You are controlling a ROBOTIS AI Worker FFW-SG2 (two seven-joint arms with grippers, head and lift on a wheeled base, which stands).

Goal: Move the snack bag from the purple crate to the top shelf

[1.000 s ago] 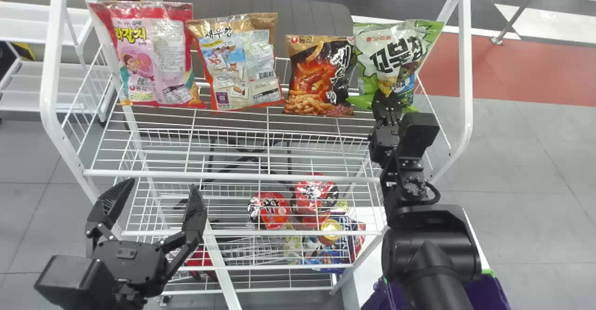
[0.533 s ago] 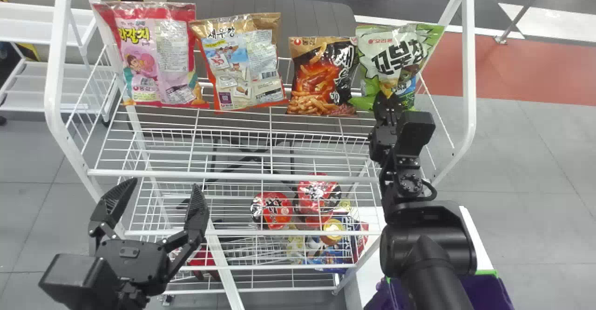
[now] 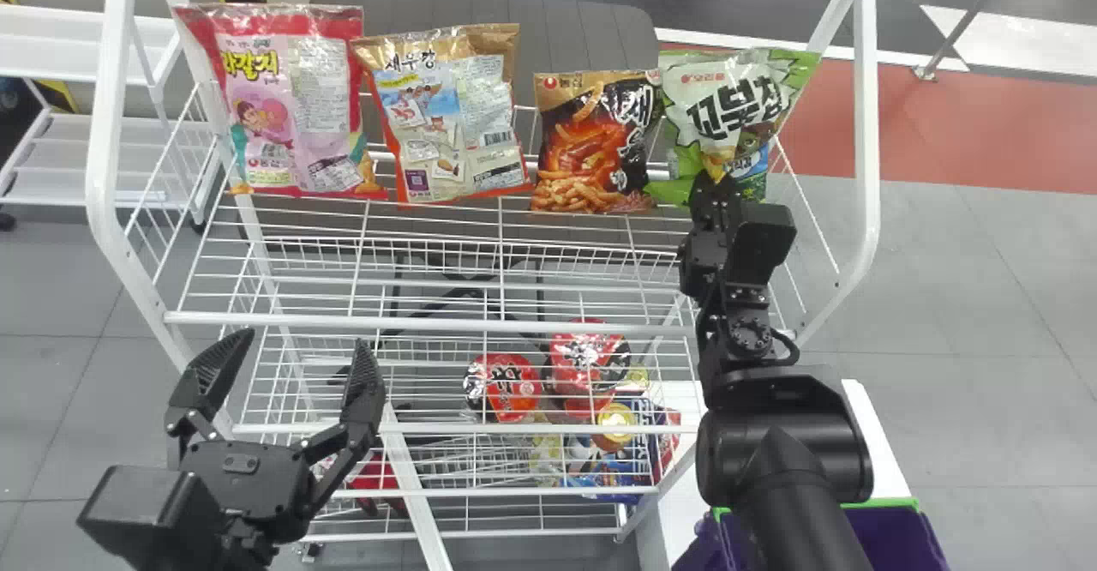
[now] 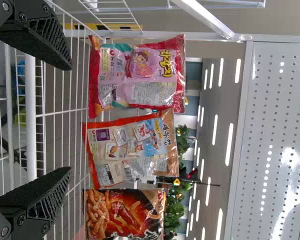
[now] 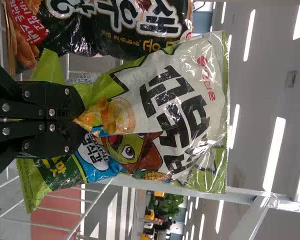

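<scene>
One green-and-white plastic snack bag (image 3: 728, 104), clamped in the black right tool (image 3: 713, 183), right end of white wire top shelf (image 3: 428, 324); left tool (image 3: 303, 336), fingers apart, near its left end.

Snack bag (image 3: 727, 112): upright at the right end of the top shelf (image 3: 428, 324).
You see a green-and-white bag with bold black lettering and a cartoon figure, its front film gathered to a puckered point in the right tool (image 3: 718, 180); you cannot confirm base contact. Your shelf is white open wire with a raised tubular front rail. Your purple crate (image 3: 900, 538), green along its rim, sits low at right, partly hidden behind the arm.
</scene>
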